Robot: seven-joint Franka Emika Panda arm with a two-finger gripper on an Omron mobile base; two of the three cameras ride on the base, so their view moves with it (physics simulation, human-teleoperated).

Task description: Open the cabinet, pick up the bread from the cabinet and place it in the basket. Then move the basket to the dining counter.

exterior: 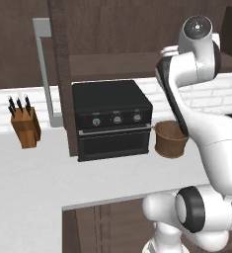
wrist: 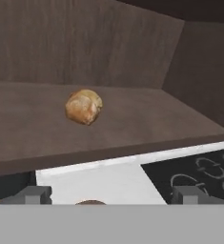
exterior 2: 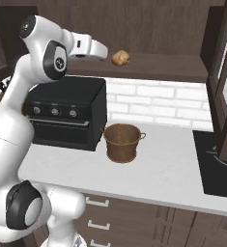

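While the arm reaches level toward the bread (exterior 2: 120,58) on the cabinet (exterior 2: 148,67) shelf, fingers (wrist: 37,194) spread apart, the left base view shows a knife block (exterior: 25,127) in full.

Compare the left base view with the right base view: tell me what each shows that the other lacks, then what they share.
Left base view alone: an open cabinet door's silver bar handle. Right base view alone: the bread on the cabinet shelf, the open pincer reaching toward it, and a dark stovetop. Both: the wooden knife block, the black toaster oven, the basket beside it, and the white worktop.
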